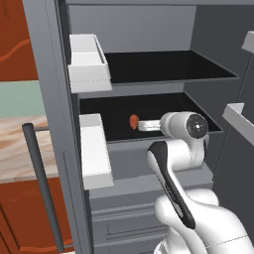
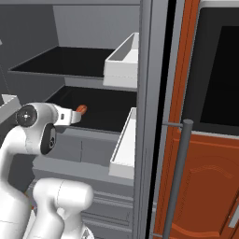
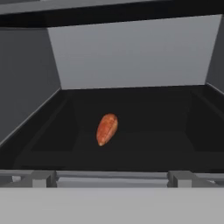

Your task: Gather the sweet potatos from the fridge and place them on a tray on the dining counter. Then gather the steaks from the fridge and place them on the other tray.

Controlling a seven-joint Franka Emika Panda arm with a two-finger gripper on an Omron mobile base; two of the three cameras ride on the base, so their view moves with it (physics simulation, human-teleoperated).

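White and glossy, the robot arm rose from the lower right of the left base view and bent forward into the open fridge, its wrist level with the lower dark shelf. In the right base view the same arm filled the lower left, and its hand reached toward the centre of the frame. The claw stood released, its jaws spread wide and holding nothing; in the hand view its two small grey fingertips sat well apart at the bottom, just in front of the shelf's front edge.

Beyond the claw, a single sweet potato lay on the lower dark shelf, slightly left of centre in the hand view, tilted with its upper end to the right. It was apart from the fingertips and well clear of the shelf's side walls. In the left base view it appeared as an orange-red lump at centre frame, just left of the hand; in the right base view it peeked out just past the hand, left of centre.

Farther back, the grey rear wall of the compartment closed the view. Above, an upper dark shelf ran across the fridge. White door bins hung on the open door at the left of the left base view, with a dark bar handle at lower left.
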